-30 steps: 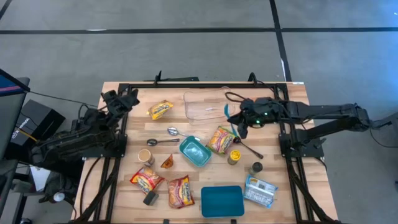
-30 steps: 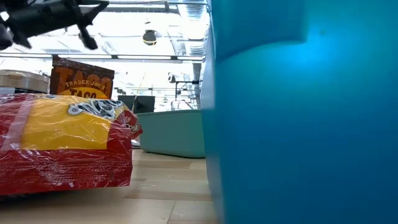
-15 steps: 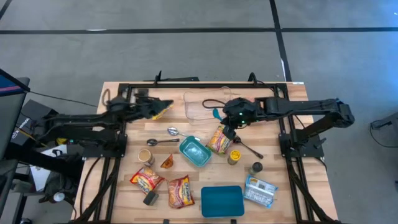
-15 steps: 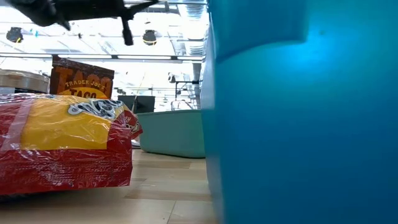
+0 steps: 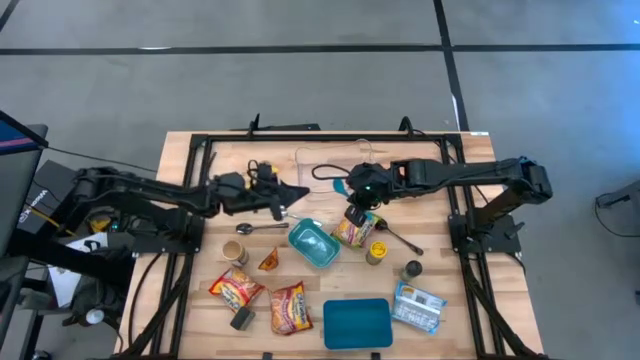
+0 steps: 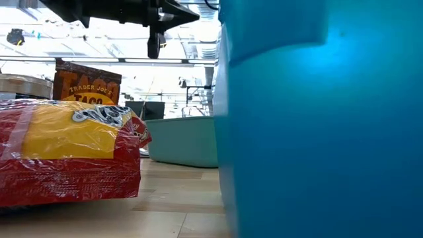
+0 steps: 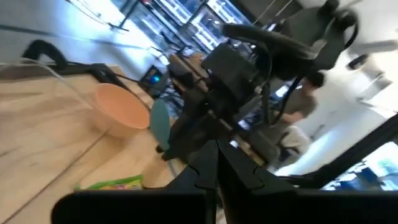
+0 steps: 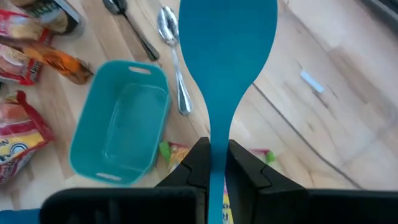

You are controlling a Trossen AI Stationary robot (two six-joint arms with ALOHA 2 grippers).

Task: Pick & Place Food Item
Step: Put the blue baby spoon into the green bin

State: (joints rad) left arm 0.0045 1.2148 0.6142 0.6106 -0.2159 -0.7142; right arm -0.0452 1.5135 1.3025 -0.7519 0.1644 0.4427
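My right gripper (image 5: 351,200) hangs over the table's middle, shut on a teal spatula (image 8: 227,43) that also shows in the high view (image 5: 341,185). Just below it lie a green-edged food packet (image 5: 356,228) and a teal bowl (image 5: 312,243). My left gripper (image 5: 296,193) reaches level from the table's left, shut on nothing, its fingers (image 7: 214,171) pointing at the right arm. Two red-and-yellow noodle packets (image 5: 237,290) (image 5: 290,307) lie flat and an orange taco packet (image 5: 268,261) stands upright near the front. My right gripper pinches the spatula's handle (image 8: 217,143) between its two fingers, which lie along it. The blade (image 8: 227,37) sticks out past the fingertips. The fingers come from the table's right, slanting down. The spatula is lifted clear of the table.
Two spoons (image 5: 279,211) (image 5: 262,228) lie left of the bowl. A clear tray (image 5: 330,170) sits at the back. A tin (image 5: 377,252), a paper cup (image 5: 234,251), a black ladle (image 5: 400,238), a blue-white packet (image 5: 418,306) and a teal box (image 5: 357,323) crowd the front.
My left arm has swung out from the table's left edge toward the middle, its shut gripper now level and close to the right arm. My right gripper has carried the spatula toward the table's left and tipped further downward over the packet.
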